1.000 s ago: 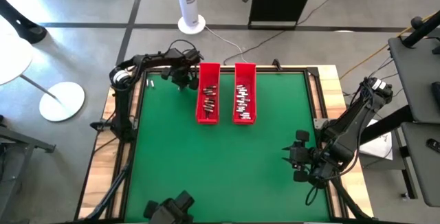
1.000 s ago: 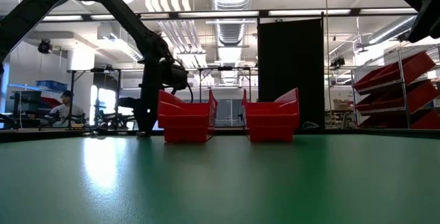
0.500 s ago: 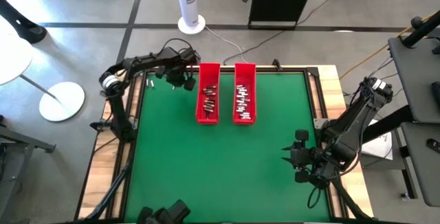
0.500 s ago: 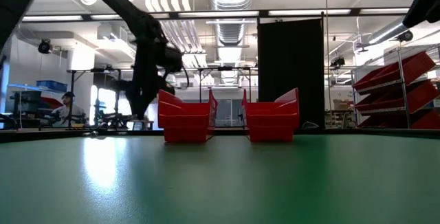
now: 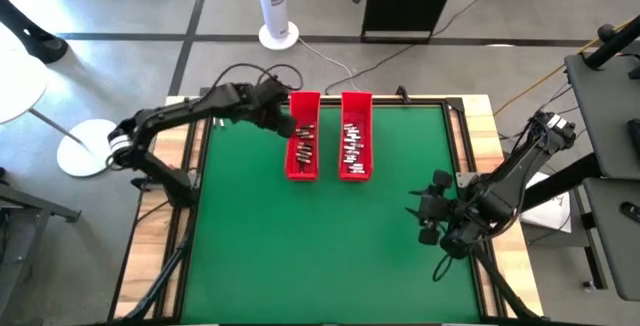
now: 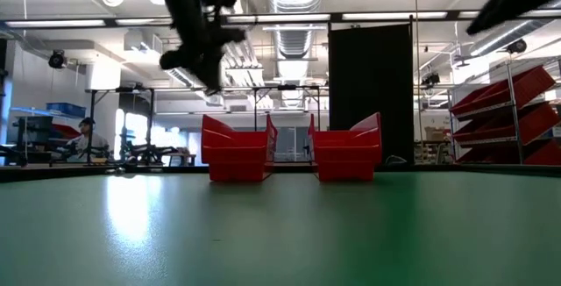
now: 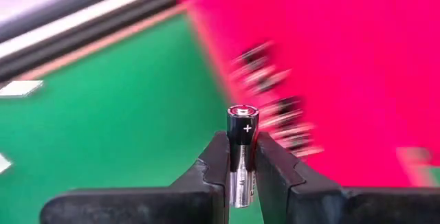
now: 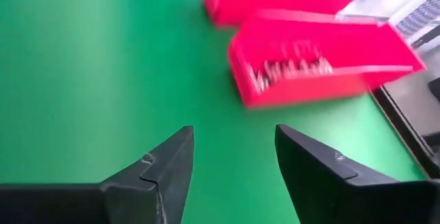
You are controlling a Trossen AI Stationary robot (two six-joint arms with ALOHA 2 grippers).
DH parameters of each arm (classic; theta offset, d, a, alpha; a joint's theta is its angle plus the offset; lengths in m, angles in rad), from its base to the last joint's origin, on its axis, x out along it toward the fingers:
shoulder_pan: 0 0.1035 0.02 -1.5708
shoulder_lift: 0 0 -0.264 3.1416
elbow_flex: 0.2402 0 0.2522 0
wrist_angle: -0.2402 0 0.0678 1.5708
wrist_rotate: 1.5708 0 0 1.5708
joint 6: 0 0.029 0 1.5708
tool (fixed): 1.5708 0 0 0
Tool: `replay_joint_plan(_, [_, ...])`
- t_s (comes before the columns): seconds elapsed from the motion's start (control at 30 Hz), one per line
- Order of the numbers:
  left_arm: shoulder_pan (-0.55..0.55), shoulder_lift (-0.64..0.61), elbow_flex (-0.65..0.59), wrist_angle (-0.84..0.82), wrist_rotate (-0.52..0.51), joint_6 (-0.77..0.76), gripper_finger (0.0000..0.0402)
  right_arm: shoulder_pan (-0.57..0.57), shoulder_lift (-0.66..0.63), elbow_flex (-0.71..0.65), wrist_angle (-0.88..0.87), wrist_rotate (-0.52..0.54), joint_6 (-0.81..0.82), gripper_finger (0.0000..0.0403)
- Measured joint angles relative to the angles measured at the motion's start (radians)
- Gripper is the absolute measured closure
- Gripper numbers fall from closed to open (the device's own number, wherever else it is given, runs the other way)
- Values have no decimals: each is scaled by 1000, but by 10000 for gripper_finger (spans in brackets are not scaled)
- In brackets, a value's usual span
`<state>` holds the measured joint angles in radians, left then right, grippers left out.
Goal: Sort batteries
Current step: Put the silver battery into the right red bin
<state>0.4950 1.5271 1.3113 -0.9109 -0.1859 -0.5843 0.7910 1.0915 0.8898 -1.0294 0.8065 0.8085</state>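
Overhead, your left gripper (image 5: 283,123) sits at the outer edge of the left red tray (image 5: 302,150), with the right red tray (image 5: 355,148) just beside that one; both hold loose batteries (image 5: 303,144). Your right gripper (image 5: 424,218) waits over bare green mat (image 5: 300,246) near the table's right side, well apart from the trays.

From table level, you will see the left arm raised clear above the left tray, not down in it.

At the left wrist, the fingers (image 7: 213,165) are clenched on a single battery (image 7: 241,148), held upright with its plus-marked end toward the camera, the tray and its batteries blurred beyond.

At the right wrist, the fingers (image 8: 165,159) stand apart with nothing between them, both trays ahead.

Judgement: you are in the carry step, one battery lifted and due for handover to the right gripper. Next you need to bring it to the right gripper, let that close on it, then release. Which tray suits this type I cannot tell.
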Motion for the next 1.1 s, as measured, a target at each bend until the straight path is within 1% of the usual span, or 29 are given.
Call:
replay_joint_plan(0.07, [-62,-23,-2,111,-1,-1,379,-18,-19,-1,68,38,-16,204])
replay_joint_plan(0.13, [-120,-41,-13,262,0,-1,379,-27,-38,-8,178,85,-50,199])
replay_joint_plan(0.23, [-200,-58,-41,529,0,44,379,-26,-54,-37,366,137,-156,197])
replay_joint_plan(0.3, [-253,-62,-76,713,0,93,379,-38,-60,-53,472,136,-220,197])
replay_joint_plan(0.4, [-341,-59,-141,994,2,196,379,-78,-74,-57,613,100,-271,196])
replay_joint_plan(0.47, [-397,-46,-187,1189,6,258,379,-108,-85,-57,697,62,-363,195])
replay_joint_plan(0.6, [-478,11,-269,1541,12,291,379,-195,-96,-57,861,-22,-553,195])
replay_joint_plan(0.67, [-510,53,-290,1672,12,318,379,-255,-96,-57,924,-99,-634,195])
replay_joint_plan(0.73, [-536,95,-299,1754,12,343,379,-323,-94,-57,968,-192,-668,195])
replay_joint_plan(0.8, [-556,137,-299,1803,14,351,379,-388,-94,-57,981,-272,-671,195])
replay_joint_plan(0.87, [-568,166,-294,1816,13,361,379,-439,-95,-57,981,-321,-671,195])
replay_joint_plan(1.03, [-579,226,-267,1861,13,371,379,-518,-81,-57,974,-470,-658,195])
replay_joint_plan(1.1, [-580,246,-258,1877,15,371,379,-536,-69,-58,951,-479,-652,195])
